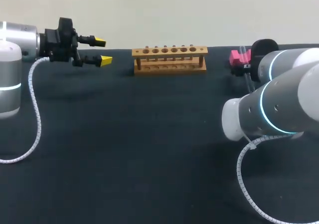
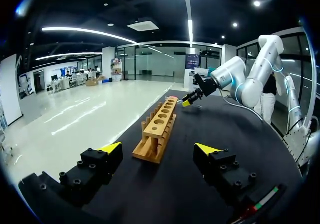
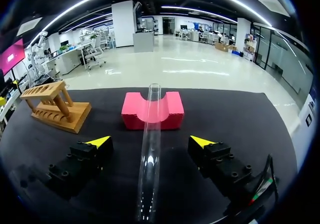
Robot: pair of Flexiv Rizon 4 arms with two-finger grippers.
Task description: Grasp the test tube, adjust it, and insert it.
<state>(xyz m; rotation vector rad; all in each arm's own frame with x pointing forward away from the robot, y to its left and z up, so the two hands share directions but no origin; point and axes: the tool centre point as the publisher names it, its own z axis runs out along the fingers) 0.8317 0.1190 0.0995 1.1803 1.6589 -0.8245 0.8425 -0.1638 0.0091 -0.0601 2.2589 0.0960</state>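
A black bench with two robot arms, one coming in from each side. The right jaws are released, spread wide on either side of one clear test tube without touching it. The tube's far end lies in the groove of one pink block near the bench's far edge. To the left of the block stands one wooden rack. The left jaws, also released, hang in the air, pointing toward the rack's end.
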